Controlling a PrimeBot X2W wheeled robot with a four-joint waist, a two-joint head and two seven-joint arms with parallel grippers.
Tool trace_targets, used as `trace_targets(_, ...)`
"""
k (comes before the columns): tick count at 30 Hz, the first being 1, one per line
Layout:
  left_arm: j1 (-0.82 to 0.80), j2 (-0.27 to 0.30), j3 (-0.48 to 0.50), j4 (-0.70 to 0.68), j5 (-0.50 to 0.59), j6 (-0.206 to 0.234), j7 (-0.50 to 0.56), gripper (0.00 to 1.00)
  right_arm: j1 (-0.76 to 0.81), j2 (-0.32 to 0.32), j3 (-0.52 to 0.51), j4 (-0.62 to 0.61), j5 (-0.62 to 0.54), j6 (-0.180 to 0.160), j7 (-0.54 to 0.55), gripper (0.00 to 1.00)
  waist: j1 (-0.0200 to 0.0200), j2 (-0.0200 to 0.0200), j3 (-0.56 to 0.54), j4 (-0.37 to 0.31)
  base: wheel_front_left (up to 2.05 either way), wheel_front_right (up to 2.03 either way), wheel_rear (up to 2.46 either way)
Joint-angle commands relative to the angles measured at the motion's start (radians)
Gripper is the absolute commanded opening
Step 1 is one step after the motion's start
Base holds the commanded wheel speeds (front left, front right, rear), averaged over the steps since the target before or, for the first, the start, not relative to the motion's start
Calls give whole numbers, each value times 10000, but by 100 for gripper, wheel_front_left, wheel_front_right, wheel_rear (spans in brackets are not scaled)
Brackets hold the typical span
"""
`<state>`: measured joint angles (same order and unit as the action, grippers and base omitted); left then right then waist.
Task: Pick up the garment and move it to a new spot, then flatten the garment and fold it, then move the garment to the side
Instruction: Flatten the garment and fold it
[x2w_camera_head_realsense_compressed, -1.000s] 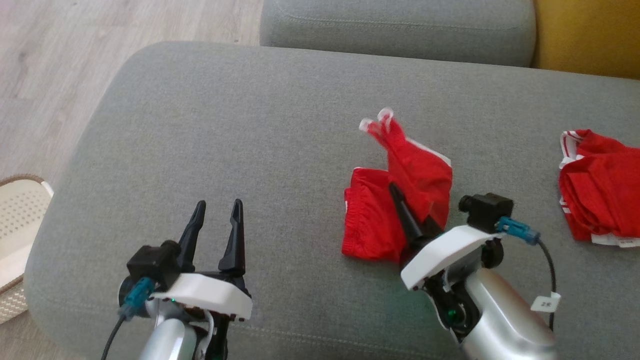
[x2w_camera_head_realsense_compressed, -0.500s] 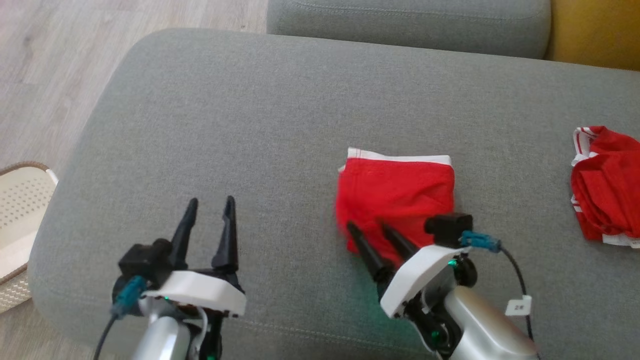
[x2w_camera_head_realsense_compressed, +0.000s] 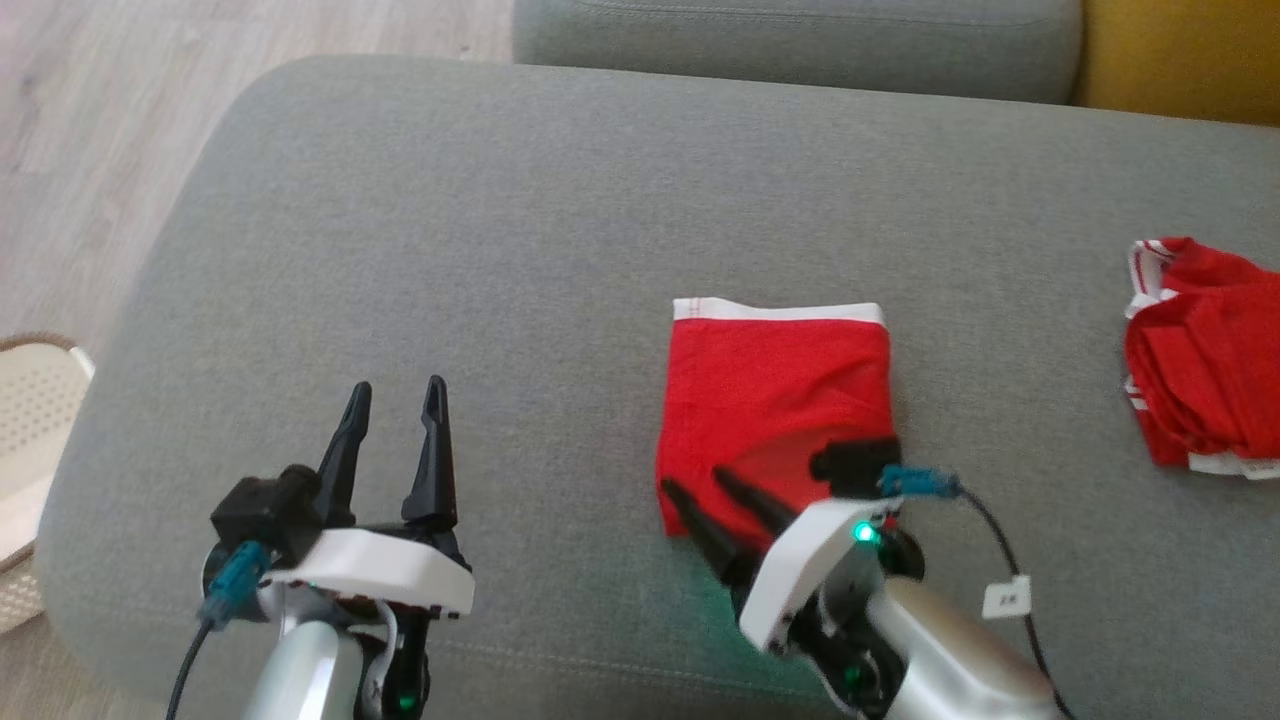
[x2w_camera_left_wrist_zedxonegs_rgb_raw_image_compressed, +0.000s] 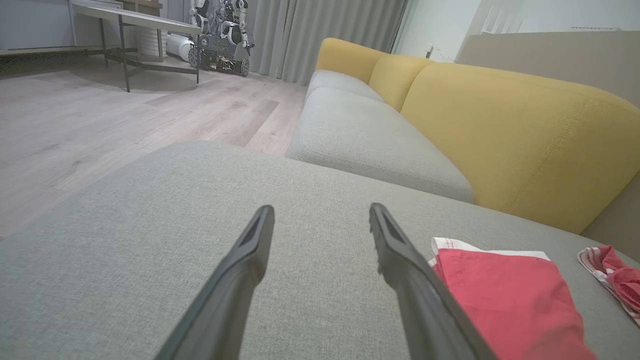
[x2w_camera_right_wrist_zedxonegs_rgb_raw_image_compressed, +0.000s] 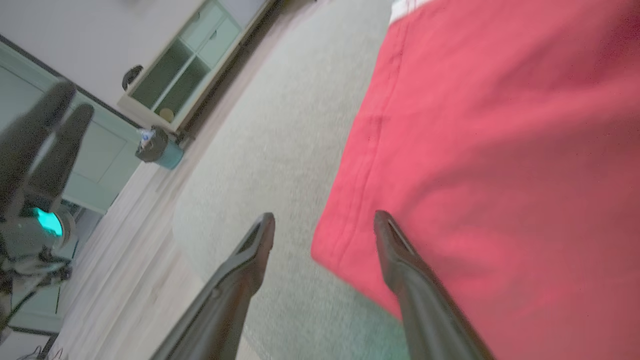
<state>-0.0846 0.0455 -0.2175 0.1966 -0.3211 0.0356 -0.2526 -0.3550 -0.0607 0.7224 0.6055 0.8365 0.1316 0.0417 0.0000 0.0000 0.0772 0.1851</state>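
**Right tool lets go and the fold is down**

A second ago the right tool (x2w_camera_head_realsense_compressed: 692, 482) was clenched on a bunched wad of red cloth, part of it lifted off the seat. Now its fingers stand apart with nothing between them. They hang at the near left corner of the garment (x2w_camera_head_realsense_compressed: 775, 390), one finger over the cloth and the other over bare cushion.

The garment lies as a tidy red rectangle on the grey sofa cushion (x2w_camera_head_realsense_compressed: 480, 230), right of the middle, with its white waistband along the far edge. The left tool (x2w_camera_head_realsense_compressed: 397, 386) has stayed spread and empty, well apart to the left.

I'd judge the fold finished, so what remains is moving it aside, perhaps toward the second red garment (x2w_camera_head_realsense_compressed: 1195, 350) crumpled near the right edge. That calls for a fresh grasp that won't undo the fold.
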Motion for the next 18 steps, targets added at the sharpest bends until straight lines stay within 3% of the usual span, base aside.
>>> trace_targets(1, -426, 47, 279, -346, 6, 60, -92, 100, -381, 105, 11, -325, 23, -9, -155, 100, 0, 0, -36, -77, 0, 0, 0)
trace_targets(9, -368, 47, 446, -425, 97, 57, -92, 100, -615, -420, -1262, -835, -680, -9, -1080, 100, 0, 0, -185, -598, 0, 0, 0)
trace_targets(14, -316, 47, 488, -489, 75, 78, -92, 100, -428, -1095, -2528, -1295, -2049, -9, -1650, 100, 0, 0, -325, -896, 0, 0, 0)
trace_targets(18, -278, 47, 511, -553, 27, 103, -92, 100, -10, -1260, -3719, -1834, -3161, -9, -1878, 100, 0, 0, -462, -1107, 0, 0, 0)
